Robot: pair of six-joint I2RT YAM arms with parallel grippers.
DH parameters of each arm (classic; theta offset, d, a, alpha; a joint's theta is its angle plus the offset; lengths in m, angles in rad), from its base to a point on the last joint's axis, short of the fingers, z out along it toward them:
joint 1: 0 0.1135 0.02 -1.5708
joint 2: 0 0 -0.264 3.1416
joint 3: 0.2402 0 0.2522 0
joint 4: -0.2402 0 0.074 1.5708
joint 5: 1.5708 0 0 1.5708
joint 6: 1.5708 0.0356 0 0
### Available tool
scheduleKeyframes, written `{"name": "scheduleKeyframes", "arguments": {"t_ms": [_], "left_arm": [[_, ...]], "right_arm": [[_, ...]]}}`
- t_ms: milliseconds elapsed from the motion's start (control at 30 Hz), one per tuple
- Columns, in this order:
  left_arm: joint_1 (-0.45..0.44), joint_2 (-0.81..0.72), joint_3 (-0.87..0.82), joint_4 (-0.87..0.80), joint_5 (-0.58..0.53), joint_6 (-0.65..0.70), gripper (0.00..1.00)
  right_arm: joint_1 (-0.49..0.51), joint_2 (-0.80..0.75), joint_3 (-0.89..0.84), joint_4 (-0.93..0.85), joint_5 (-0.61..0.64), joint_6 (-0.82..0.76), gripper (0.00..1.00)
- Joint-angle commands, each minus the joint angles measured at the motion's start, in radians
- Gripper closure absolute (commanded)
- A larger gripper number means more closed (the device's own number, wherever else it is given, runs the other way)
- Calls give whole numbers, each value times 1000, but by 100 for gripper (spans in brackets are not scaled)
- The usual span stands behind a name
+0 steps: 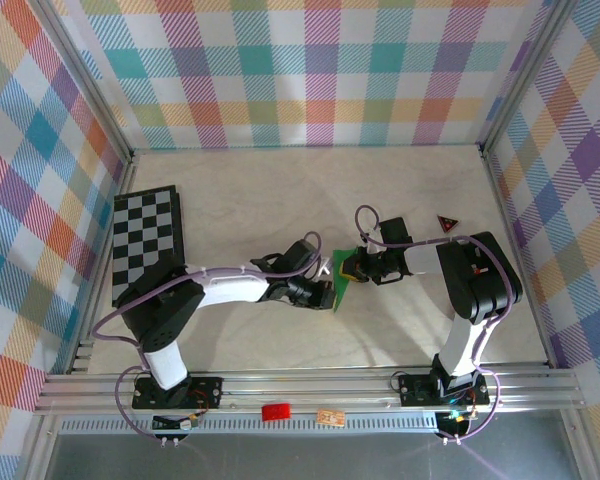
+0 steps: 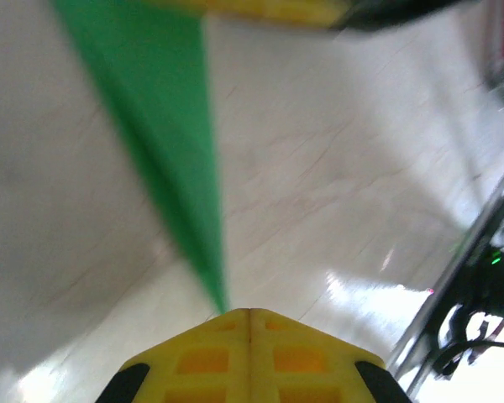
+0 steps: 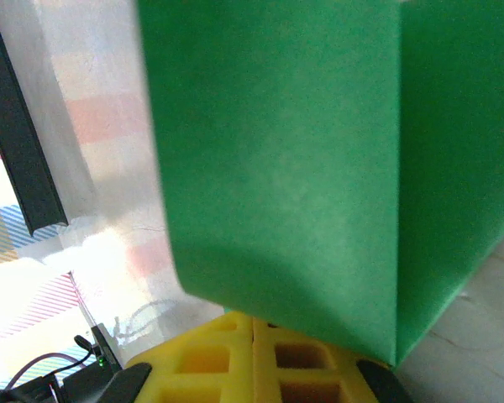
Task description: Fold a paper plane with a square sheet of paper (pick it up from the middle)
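Top external view, looking down on a pale table walled in pastel plaid: two arms reach in from the near edge and meet at the middle, with the bright green sheet of paper pinched between them. The left gripper has the paper's nearer, left end and the right gripper its farther, right end. The sheet's long axis therefore runs slantwise from one set of fingers to the other, and neither arm is clearly the nearer. Left wrist view: the yellow fingers are pressed together with no gap. The paper shows as a narrow green wedge that starts at their tips and widens away toward the right gripper's yellow finger at the top edge. It appears to be raised off the table and seen almost edge-on. Right wrist view: the yellow fingers are likewise closed, green paper rises straight out of them, and a sharp crease runs lengthwise away from the tips on the right side. The paper looks part-folded, not yet a dart. A black-and-white chessboard lies well apart at the left, and a small red-and-black triangle sits near the right wall. The next fold probably depends on keeping that crease in line between the two grips.
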Motion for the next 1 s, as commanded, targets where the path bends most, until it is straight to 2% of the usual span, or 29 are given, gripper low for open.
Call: {"name": "scheduleKeyframes", "arguments": {"t_ms": [0, 167, 367, 633, 967], "left_arm": [[-8, 68, 88, 80, 31, -43, 100], [-8, 157, 175, 51, -8, -49, 100], [-8, 214, 167, 15, -16, -50, 100], [-20, 152, -1, -7, -5, -34, 100], [-46, 66, -80, -75, -26, 4, 100]], "right_arm": [[-2, 70, -30, -101, 145, -11, 95], [-2, 70, -30, -101, 144, -12, 95], [-2, 70, -30, -103, 143, -14, 95], [-3, 75, -32, -103, 147, -12, 95], [-1, 68, -25, -114, 152, -12, 95]]}}
